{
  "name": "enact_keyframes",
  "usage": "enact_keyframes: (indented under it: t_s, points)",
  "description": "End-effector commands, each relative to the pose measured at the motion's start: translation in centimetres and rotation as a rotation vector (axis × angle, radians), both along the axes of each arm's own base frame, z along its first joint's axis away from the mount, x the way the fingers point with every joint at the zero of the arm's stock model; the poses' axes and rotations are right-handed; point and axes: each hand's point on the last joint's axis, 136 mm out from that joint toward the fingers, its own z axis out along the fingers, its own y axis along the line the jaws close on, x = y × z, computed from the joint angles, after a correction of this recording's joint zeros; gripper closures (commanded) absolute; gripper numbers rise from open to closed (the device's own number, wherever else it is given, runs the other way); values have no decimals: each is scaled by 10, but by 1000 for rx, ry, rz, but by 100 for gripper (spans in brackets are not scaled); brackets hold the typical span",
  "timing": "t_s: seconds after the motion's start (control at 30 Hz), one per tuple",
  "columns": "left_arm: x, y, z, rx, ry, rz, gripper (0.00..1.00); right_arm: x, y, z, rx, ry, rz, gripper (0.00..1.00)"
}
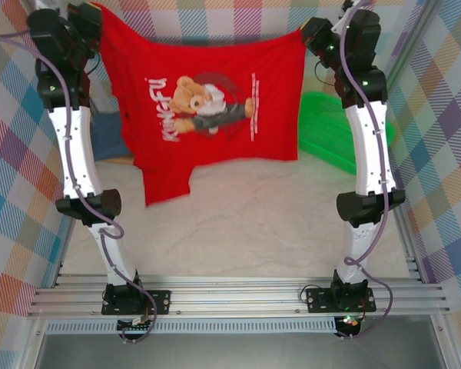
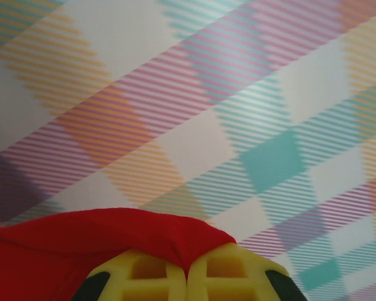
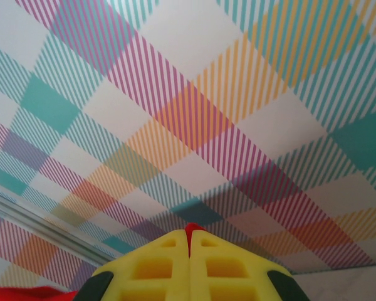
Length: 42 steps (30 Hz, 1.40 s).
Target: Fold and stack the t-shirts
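**Red tee held up, blue one mostly hidden**

My left claw and right claw gripped the red t-shirt by its 2 upper corners, spread above the worktop. The red t-shirt covered most of the slate-blue t-shirt. My right arm cut across the green basket.

The top camera sat high behind the two arms, looking down and forward over the table toward the plaid backdrop, taking everything in from a distance; each wrist camera peered along its own fingers, the left gripper and the right gripper close at the bottom edge, facing that plaid; all three views shared the red t-shirt and the backdrop.
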Motion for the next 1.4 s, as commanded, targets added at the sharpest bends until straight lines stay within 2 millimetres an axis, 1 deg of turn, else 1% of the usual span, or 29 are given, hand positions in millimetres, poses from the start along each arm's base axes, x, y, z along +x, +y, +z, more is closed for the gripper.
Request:
enact_keyframes:
  t_s: [0.0, 0.03, 0.07, 0.13, 0.17, 0.23, 0.27, 0.3, 0.33, 0.37, 0.4, 0.43, 0.47, 0.5, 0.53, 0.57, 0.6, 0.63, 0.67, 0.7, 0.77, 0.8, 0.9, 0.97, 1.07, 1.2, 1.33, 1.37]
  points:
    - [-159, -19, 150, 73, -459, -5, 100, -38, -35, 69, 78, -165, -67, 100]
    - [-174, -18, 157, 85, -473, 11, 100, -41, -40, 75, 85, -181, -77, 100]
    - [-180, -18, 157, 86, -470, 16, 100, -44, -43, 78, 90, -190, -78, 100]
    - [-188, -19, 152, 91, -429, 13, 100, -44, -44, 73, 103, -169, -63, 100]
    - [-187, -21, 145, 89, -393, 3, 100, -45, -42, 68, 99, -149, -48, 100]
    - [-186, -27, 130, 109, -328, -25, 100, -44, -35, 46, 73, -73, -13, 100]
    - [-184, -29, 122, 118, -299, -37, 100, -42, -33, 31, 65, -24, -3, 100]
    - [-179, -30, 109, 126, -250, -47, 100, -42, -30, 14, 58, 22, 11, 100]
    - [-171, -30, 88, 132, -177, -52, 100, -43, -27, -6, 55, 66, 27, 100]
    - [-164, -30, 65, 136, -95, -57, 100, -45, -26, -21, 58, 93, 35, 100]
    - [-152, -30, 27, 145, 22, -66, 100, -46, -25, -48, 65, 143, 41, 100]
    - [-141, -31, -16, 144, 147, -81, 100, -48, -23, -73, 70, 192, 49, 100]
    - [-134, -32, -66, 140, 267, -96, 100, -53, -21, -101, 72, 249, 60, 100]
    - [-132, -36, -115, 140, 365, -112, 100, -57, -19, -140, 68, 333, 61, 100]
    - [-134, -38, -157, 136, 444, -115, 100, -63, -18, -170, 65, 396, 69, 100]
    - [-138, -44, -205, 131, 523, -130, 100, -71, -15, -203, 57, 455, 81, 100]
    - [-147, -49, -252, 128, 618, -144, 100, -80, -14, -239, 52, 520, 83, 100]
    - [-158, -53, -293, 117, 721, -153, 100, -89, -14, -268, 49, 578, 88, 100]
    - [-172, -63, -334, 108, 814, -184, 100, -98, -13, -298, 45, 637, 98, 100]
    - [-187, -72, -367, 115, 895, -216, 100, -108, -13, -326, 31, 695, 100, 100]
    - [-219, -84, -414, 169, 1039, -237, 100, -128, -21, -368, -11, 801, 66, 100]
    - [-234, -91, -430, 189, 1087, -257, 100, -137, -28, -386, -39, 850, 33, 100]
    - [-270, -103, -463, 206, 1203, -270, 100, -164, -54, -418, -138, 964, -84, 100]
    - [-288, -106, -475, 231, 1259, -274, 100, -178, -67, -429, -200, 1019, -135, 100]
    - [-306, -115, -488, 227, 1318, -317, 100, -197, -85, -439, -273, 1100, -200, 100]
    - [-318, -130, -496, 222, 1362, -369, 100, -228, -111, -442, -350, 1198, -322, 100]
    - [-326, -140, -501, 236, 1420, -391, 100, -258, -125, -440, -369, 1262, -399, 100]
    - [-326, -147, -503, 226, 1422, -408, 100, -266, -131, -439, -381, 1280, -430, 100]
